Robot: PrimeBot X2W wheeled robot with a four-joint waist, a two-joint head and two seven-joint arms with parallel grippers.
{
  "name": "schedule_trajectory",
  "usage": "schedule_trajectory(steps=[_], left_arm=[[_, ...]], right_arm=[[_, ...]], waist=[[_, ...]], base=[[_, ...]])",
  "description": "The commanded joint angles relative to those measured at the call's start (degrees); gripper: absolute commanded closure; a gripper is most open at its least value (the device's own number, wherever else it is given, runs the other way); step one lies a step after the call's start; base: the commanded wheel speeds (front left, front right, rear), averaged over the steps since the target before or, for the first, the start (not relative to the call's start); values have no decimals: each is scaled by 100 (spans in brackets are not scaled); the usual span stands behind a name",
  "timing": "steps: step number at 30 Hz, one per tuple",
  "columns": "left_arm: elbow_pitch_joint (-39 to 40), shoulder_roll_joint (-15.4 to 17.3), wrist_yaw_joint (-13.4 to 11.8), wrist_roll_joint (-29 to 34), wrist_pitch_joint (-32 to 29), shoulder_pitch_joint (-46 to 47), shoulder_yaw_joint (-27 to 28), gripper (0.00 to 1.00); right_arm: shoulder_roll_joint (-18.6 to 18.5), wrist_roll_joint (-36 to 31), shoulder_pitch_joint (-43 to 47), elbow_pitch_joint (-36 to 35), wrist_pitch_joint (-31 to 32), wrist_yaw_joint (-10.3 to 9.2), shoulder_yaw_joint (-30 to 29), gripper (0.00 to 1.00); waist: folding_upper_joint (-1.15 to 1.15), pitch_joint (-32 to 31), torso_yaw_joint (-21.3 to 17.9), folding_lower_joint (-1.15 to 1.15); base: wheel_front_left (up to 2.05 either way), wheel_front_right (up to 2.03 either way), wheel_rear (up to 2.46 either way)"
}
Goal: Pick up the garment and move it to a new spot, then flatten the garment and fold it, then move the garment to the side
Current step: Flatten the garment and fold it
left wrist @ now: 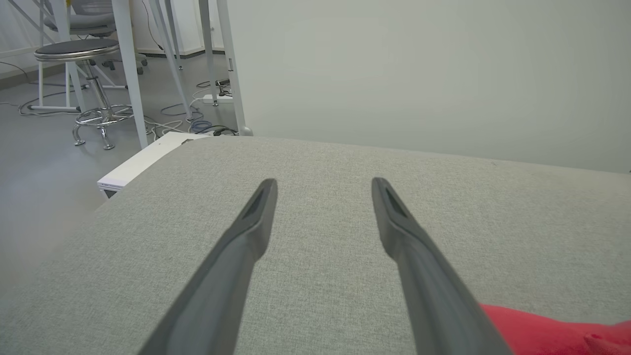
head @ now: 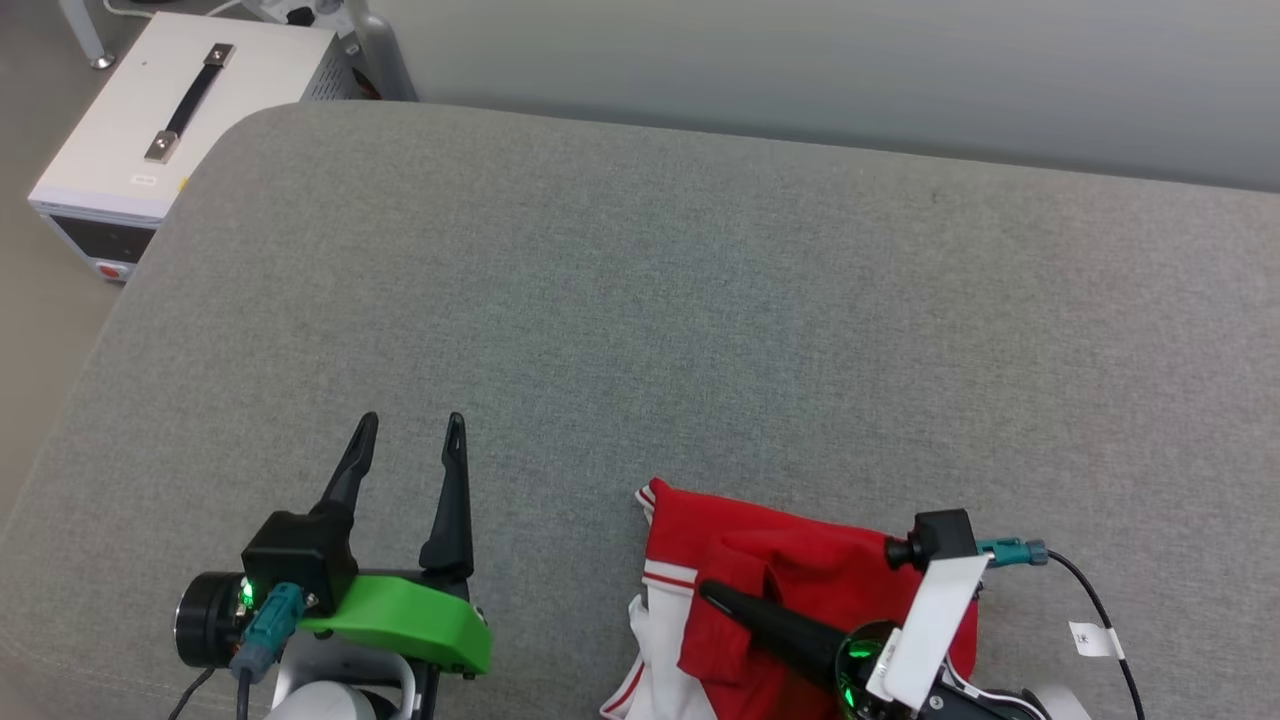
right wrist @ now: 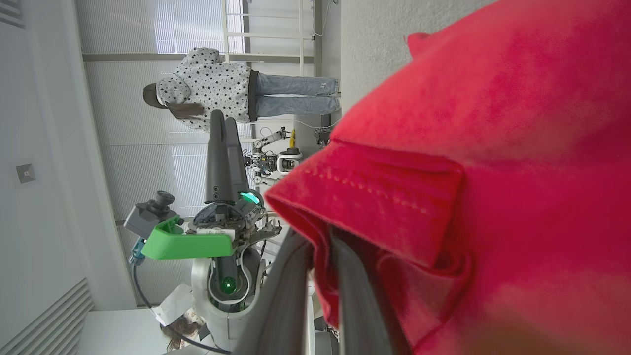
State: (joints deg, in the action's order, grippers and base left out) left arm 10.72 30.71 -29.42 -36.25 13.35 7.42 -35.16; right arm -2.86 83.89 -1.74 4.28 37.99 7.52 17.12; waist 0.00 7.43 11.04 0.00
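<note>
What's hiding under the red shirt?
The red shirt rests on the grey cushion. The right gripper is shut on a fold of it. Anything else beneath the bunched cloth is covered, so I can't tell.

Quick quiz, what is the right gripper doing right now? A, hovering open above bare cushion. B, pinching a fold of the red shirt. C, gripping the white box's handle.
B: the right gripper is shut on a hemmed fold of the garment; the left gripper is the one standing open over the grey cushion.
</note>
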Motion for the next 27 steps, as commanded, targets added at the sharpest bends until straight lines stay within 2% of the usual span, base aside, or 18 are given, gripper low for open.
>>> schedule_trajectory(steps=[1, 10, 12, 13, 22, 27], left_arm=[[-37, -51, 42, 81, 48, 129, 15, 0], [-218, -235, 178, 147, 113, 272, 38, 0], [-258, -260, 203, 150, 121, 278, 51, 0], [-281, -272, 212, 152, 125, 274, 57, 0], [-393, -267, 253, 144, 139, 142, 76, 0], [-391, -202, 222, 113, 97, 1, 57, 0]], right_arm=[[-2, -44, -148, 35, -57, -3, 87, 100], [-192, -460, -363, 440, -350, -3, 476, 100], [-215, -460, -375, 485, -408, -3, 544, 22], [-234, -466, -379, 514, -429, -3, 590, 0], [-460, -686, -301, 286, -768, -3, 1025, 0], [-776, -1362, -229, 19, -1182, -3, 1392, 0]], waist=[[0, 226, 55, 0], [0, 444, 78, 0], [0, 439, 73, 0], [0, 418, 66, 0], [0, -2, 2, 0], [0, -298, -73, 0]], base=[[0, 0, 0], [0, 0, 0], [0, 0, 0], [0, 0, 0], [0, 0, 0], [0, 0, 0]])
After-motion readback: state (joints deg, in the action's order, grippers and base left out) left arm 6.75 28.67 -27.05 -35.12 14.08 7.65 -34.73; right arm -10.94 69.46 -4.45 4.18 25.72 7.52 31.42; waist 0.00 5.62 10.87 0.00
